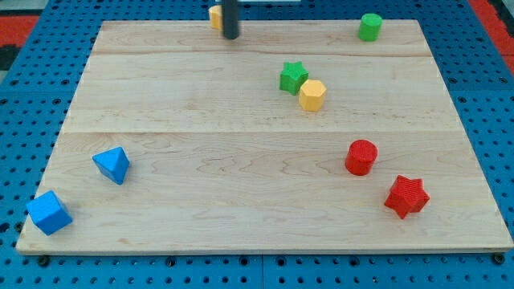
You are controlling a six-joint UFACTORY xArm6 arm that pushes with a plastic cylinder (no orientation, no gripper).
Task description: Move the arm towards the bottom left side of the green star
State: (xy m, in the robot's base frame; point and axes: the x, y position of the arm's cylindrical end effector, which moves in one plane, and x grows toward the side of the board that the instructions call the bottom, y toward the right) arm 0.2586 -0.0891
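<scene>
Board (241, 201): You had a pale wooden board lying on a blue pegboard (32, 88), filling most of the view.
Rod: Your dark rod came down from the view's top edge, left of centre.
Tip (230, 37): Your tip rested on the board near its top edge, well apart from the green star, up and to the view's left of it.
Claw: Your arm carried no claw, only the rod, so nothing opened, closed or gripped.
Green star (293, 77): Your target sat in the upper half of the board, right of centre. The board at its bottom left was bare wood.
Yellow hexagon (312, 95): It lay just beside the green star, at the star's lower right, touching it or nearly so.
Yellow block (214, 16): It sat at the top edge, just to the view's left of the rod, partly hidden by it; you could not have told its shape.
Green cylinder (369, 26): It stood near the top right corner.
Red cylinder (361, 157): It stood in the lower right part.
Red star (406, 197): It lay near the red cylinder, below and to its right.
Blue pyramid (112, 164): It lay at the left, low down; its shape was hard to make out.
Blue cube (48, 213): It sat near the bottom left corner.
</scene>
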